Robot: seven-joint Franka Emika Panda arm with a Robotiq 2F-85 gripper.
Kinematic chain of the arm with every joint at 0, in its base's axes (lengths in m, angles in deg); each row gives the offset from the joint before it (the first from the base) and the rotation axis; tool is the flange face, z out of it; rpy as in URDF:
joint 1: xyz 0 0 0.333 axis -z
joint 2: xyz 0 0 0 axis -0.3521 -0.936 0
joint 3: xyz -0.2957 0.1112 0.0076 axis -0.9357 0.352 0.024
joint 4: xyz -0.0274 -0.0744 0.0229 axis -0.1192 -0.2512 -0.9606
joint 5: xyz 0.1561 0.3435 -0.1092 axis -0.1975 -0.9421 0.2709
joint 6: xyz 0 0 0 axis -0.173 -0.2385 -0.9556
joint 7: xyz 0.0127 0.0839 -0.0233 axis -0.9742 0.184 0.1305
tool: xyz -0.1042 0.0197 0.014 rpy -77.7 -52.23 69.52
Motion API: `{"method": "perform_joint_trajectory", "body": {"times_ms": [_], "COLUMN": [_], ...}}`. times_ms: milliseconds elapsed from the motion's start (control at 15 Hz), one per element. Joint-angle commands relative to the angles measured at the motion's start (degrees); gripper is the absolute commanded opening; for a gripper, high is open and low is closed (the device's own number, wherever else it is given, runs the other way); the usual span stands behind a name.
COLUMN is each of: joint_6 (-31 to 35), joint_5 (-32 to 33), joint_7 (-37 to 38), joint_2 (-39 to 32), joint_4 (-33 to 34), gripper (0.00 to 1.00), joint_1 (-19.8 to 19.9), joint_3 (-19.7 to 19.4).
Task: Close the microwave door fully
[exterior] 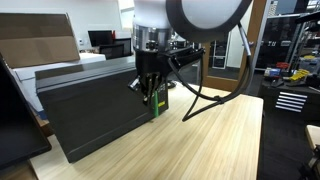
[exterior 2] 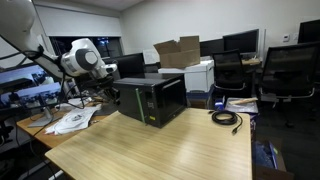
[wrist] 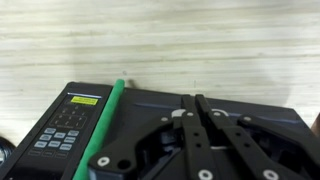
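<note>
The microwave (exterior: 70, 80) (exterior 2: 150, 100) stands on a light wooden table in both exterior views. The microwave door (exterior: 95, 115) (wrist: 150, 105) is a flat dark panel that looks flush with the front. Its green strip (exterior: 157, 104) (wrist: 106, 118) lies next to the button panel (wrist: 63, 125). My gripper (exterior: 150, 95) (wrist: 192, 100) is shut and empty. Its fingertips are in front of the door face, away from the green strip edge. In an exterior view the gripper (exterior 2: 110, 92) is at the microwave's left side, and contact is hidden there.
A brown cardboard box (exterior: 40, 42) (exterior 2: 180, 50) and a white storage box (exterior 2: 200, 72) stand behind the microwave. A black cable (exterior 2: 225, 118) and papers (exterior 2: 75, 120) lie on the table (exterior: 220, 140). Office chairs (exterior 2: 285, 70) and monitors are around.
</note>
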Motion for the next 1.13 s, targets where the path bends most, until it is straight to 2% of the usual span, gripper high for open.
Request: {"method": "perform_joint_trajectory", "body": {"times_ms": [0,267,467,600,1000,1067], "joint_6": [-11.2,-20.9,-26.0,-28.7,-33.7,-32.6], "joint_5": [-11.7,-13.2,-13.1,-13.7,-13.9,-12.1], "joint_7": [-8.3,-8.8,-8.6,-8.7,-7.6,-6.5], "joint_2": [5.9,10.7,13.4,15.1,22.2,19.0], "joint_4": [-0.5,-0.7,-1.3,-2.2,-7.9,-5.4], "gripper": [0.40,0.66,0.88,0.98,1.00,1.00], "joint_1": [-6.2,-10.7,-12.4,-13.2,-14.3,-14.1], "joint_3": [-5.2,-9.1,-9.9,-10.0,-9.7,-9.3]}}
